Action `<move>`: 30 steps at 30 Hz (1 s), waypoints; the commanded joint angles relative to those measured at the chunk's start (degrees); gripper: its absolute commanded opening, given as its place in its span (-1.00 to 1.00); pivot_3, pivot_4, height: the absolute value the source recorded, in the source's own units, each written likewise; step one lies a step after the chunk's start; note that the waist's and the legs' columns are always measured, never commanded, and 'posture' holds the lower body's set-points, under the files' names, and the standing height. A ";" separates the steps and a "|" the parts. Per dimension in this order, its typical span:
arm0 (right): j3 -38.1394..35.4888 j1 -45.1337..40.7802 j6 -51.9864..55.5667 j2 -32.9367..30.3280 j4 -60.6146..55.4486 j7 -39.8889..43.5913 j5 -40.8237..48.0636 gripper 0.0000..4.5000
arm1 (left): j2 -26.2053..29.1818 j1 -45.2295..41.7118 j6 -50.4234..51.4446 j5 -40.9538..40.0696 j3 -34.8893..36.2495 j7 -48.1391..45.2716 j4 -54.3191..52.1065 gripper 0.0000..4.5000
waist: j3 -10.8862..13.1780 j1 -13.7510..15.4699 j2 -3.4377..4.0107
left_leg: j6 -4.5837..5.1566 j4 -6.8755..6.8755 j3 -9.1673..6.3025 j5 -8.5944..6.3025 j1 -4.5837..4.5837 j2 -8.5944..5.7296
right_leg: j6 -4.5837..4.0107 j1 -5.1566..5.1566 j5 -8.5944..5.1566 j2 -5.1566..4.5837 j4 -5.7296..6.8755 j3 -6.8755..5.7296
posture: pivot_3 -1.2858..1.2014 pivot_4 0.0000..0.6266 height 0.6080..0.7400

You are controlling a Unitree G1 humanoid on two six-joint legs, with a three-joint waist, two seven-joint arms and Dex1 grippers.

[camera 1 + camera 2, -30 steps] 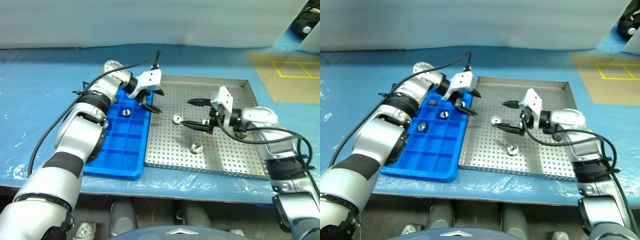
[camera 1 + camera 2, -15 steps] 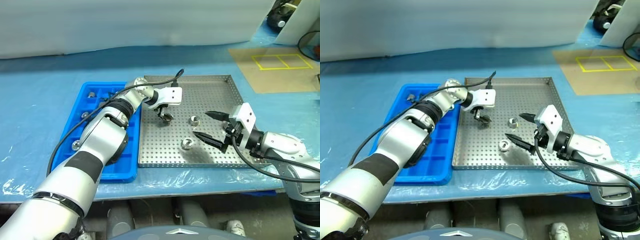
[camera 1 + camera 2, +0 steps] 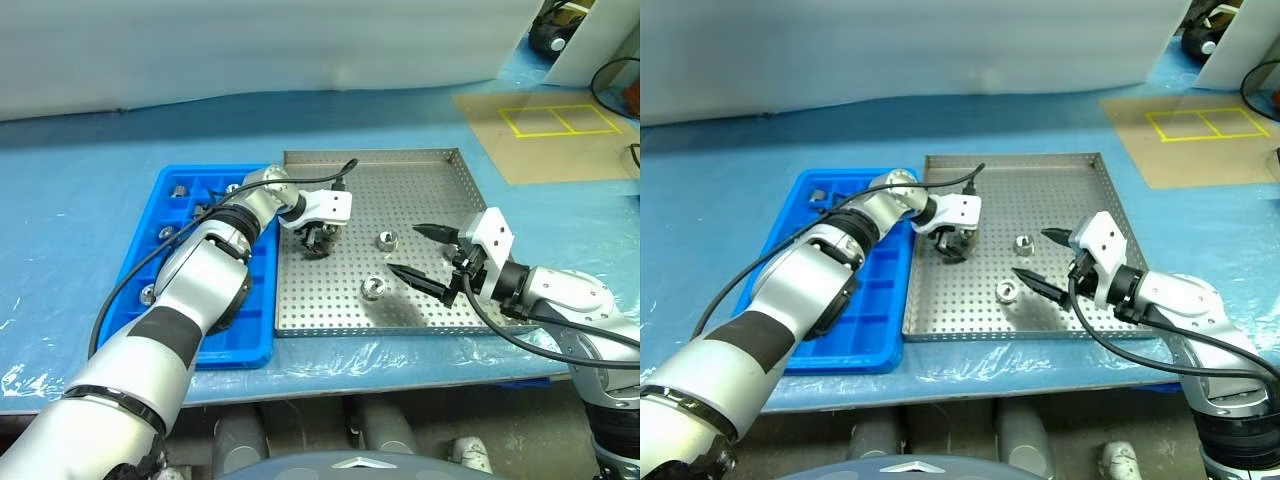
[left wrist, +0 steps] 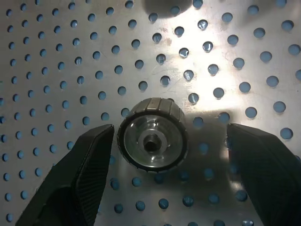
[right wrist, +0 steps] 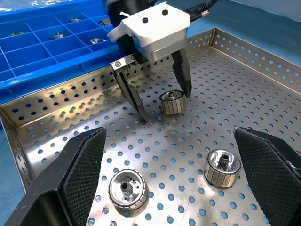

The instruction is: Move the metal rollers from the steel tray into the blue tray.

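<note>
I am seeing the left claw [image 5: 157,96] reaching into the steel tray [image 3: 440,310] with its fingers apart, straddling 1 metal roller [image 4: 152,136] without clamping it. 3 more rollers [image 5: 128,189] [image 5: 222,167] are lying on the steel tray's floor nearby, while others are sitting in the blue tray [image 3: 160,195] beside the steel tray. The right claw [image 3: 422,252] is hovering over the steel tray, fingers wide apart and holding nothing.

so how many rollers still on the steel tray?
4. One roller sits between the left gripper's open jaws near the steel tray's left side; a second roller lies mid-tray; a third roller lies nearer the front rim. A fourth is partly hidden behind the right gripper.
</note>
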 commanded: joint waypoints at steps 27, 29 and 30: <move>3.93 -4.58 -4.24 -0.75 2.74 1.03 -1.31 1.00 | 2.00 -0.59 -0.08 -2.25 5.39 -0.60 -1.26 -0.19 | 0.01 -0.09 -0.01 | 0.07 -0.04 0.07 -0.06 -0.05 -0.01 | 0.02 -0.02 -0.01 0.00 -0.15 0.06 | -0.35 -0.52 1.00; 4.70 -5.98 -4.84 -0.65 3.98 1.64 -1.48 1.00 | 2.51 -1.01 -0.29 -2.98 6.38 -2.14 -1.49 -0.19 | 0.01 -0.05 -0.01 | 0.08 -0.04 0.07 -0.06 -0.05 -0.01 | 0.02 -0.02 -0.01 0.00 -0.16 0.06 | -0.34 -0.52 1.00; 5.20 -6.86 -5.14 -0.53 4.63 2.03 -1.59 1.00 | 2.95 -1.34 -0.38 -3.39 6.80 -3.14 -1.67 -0.19 | 0.01 0.02 0.00 | 0.08 -0.04 0.07 -0.06 -0.05 -0.01 | 0.02 -0.02 -0.01 0.00 -0.17 0.06 | -0.33 -0.52 1.00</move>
